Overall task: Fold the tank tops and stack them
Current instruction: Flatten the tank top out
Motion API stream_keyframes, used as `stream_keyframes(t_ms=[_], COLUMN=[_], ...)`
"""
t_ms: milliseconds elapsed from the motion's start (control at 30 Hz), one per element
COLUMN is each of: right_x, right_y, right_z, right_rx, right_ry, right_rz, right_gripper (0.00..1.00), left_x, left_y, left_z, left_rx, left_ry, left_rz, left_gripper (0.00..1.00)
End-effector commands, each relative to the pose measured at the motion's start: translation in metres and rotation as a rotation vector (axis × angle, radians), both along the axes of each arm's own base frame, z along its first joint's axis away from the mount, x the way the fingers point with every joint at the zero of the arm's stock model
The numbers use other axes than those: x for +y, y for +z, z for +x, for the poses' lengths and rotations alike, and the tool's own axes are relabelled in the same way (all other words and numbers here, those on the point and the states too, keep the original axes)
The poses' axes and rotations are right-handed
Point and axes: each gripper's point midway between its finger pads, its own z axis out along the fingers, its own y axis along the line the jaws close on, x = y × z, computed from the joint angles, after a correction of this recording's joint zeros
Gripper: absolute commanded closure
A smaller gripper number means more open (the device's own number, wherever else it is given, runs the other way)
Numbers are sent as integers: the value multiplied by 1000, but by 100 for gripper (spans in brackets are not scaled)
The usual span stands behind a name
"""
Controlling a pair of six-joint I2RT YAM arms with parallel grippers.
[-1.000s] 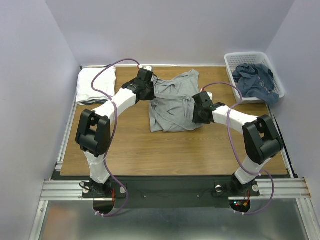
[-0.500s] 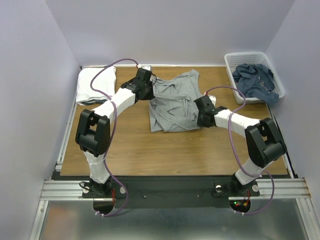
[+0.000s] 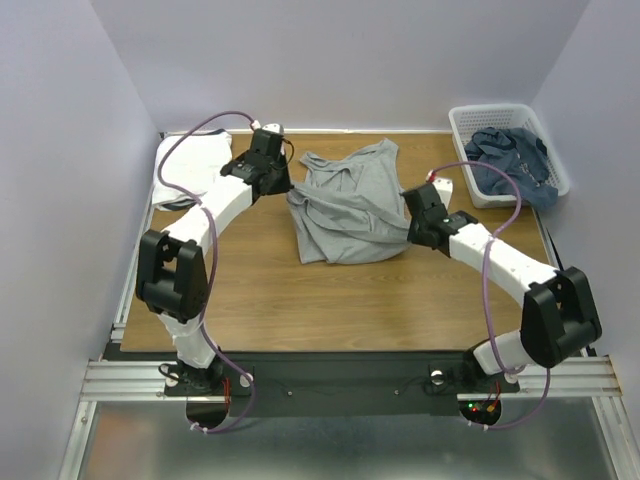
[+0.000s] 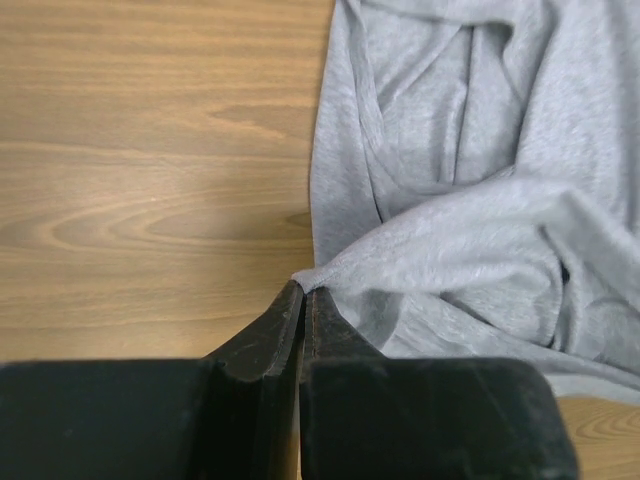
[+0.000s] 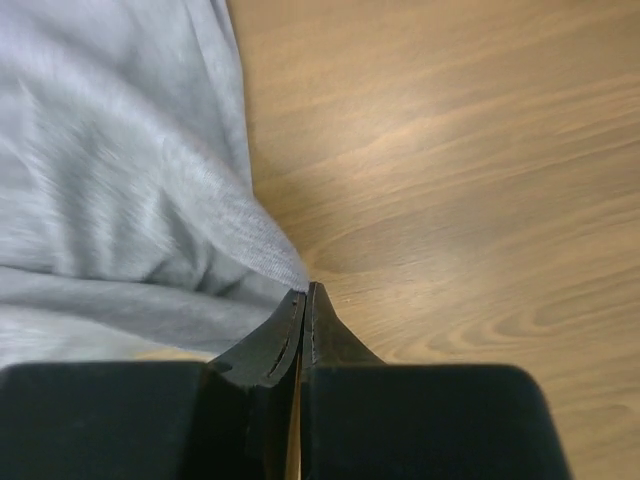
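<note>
A heather grey tank top [image 3: 350, 205] lies crumpled at the middle of the wooden table [image 3: 300, 290]. My left gripper [image 3: 288, 190] is shut on its left edge; the wrist view shows the closed fingertips [image 4: 303, 290] pinching a fold of grey knit [image 4: 470, 230]. On the opposite side, my right gripper [image 3: 408, 228] is shut on the right edge, and a corner of grey cloth [image 5: 130, 180] runs into its closed tips [image 5: 305, 292]. The cloth between the two grippers is bunched and wrinkled.
A folded white top [image 3: 185, 165] lies at the back left corner. At the back right, a white lattice basket [image 3: 462, 135] holds dusty blue tops [image 3: 510, 160]. Metal rails edge the table at the left and the front.
The right gripper closed on the grey top's right edge and drew to the right. The left arm pulled its edge left and back, so the top now stretches wider between them.
</note>
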Motion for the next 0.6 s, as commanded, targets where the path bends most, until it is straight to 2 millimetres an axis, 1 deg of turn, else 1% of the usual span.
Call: stream_keyframes(t_ms=[0, 33, 67, 133, 167, 200, 233, 267, 300, 333, 367, 400, 433, 467, 500, 533, 567], right_x=[-17, -23, -27, -34, -40, -43, -46, -47, -46, -50, -50, -50, -53, -54, -55, -57, -58], right_y=[112, 129, 171, 213, 228, 275, 296, 315, 332, 374, 396, 412, 446, 459, 472, 497, 506], right_z=[34, 37, 47, 55, 62, 67, 69, 71, 77, 73, 72, 73, 68, 66, 64, 56, 53], right_rx=[-267, -297, -389, -469, -495, -591, -627, -664, -694, -778, -820, -852, -922, -951, -977, -1036, -1059], right_ry=[-92, -103, -130, -146, -161, -178, -178, -182, -184, -192, -192, -188, -188, -192, -182, -186, -182], right_rz=[-2, -16, -2, -3, -8, 23, 15, 16, 17, 31, 37, 40, 53, 56, 52, 74, 76], right_gripper=[99, 100, 100, 99, 100, 100, 99, 99, 100, 100, 100, 100, 100, 100, 100, 99, 99], left_x=[18, 27, 30, 40, 50, 54, 58, 66, 70, 73, 77, 78, 79, 80, 81, 84, 86], left_y=[89, 107, 129, 160, 180, 212, 235, 269, 289, 309, 346, 364, 385, 404, 432, 452, 475], left_z=[3, 4, 7, 9, 8, 8, 5, 3, -1, -5, -15, -21, -31, -39, -50, -65, -77], left_rx=[-187, -222, -263, -323, -361, -424, -467, -543, -585, -626, -710, -754, -805, -853, -938, -992, -1067], left_ry=[51, 72, 83, 109, 130, 137, 148, 165, 173, 180, 181, 179, 167, 162, 152, 142, 134], left_rz=[-72, -85, -104, -130, -143, -169, -193, -219, -239, -261, -300, -322, -350, -379, -414, -441, -471], left_gripper=[100, 100, 100, 100, 100, 100, 100, 100, 100, 100, 100, 100, 100, 100, 100, 100, 100])
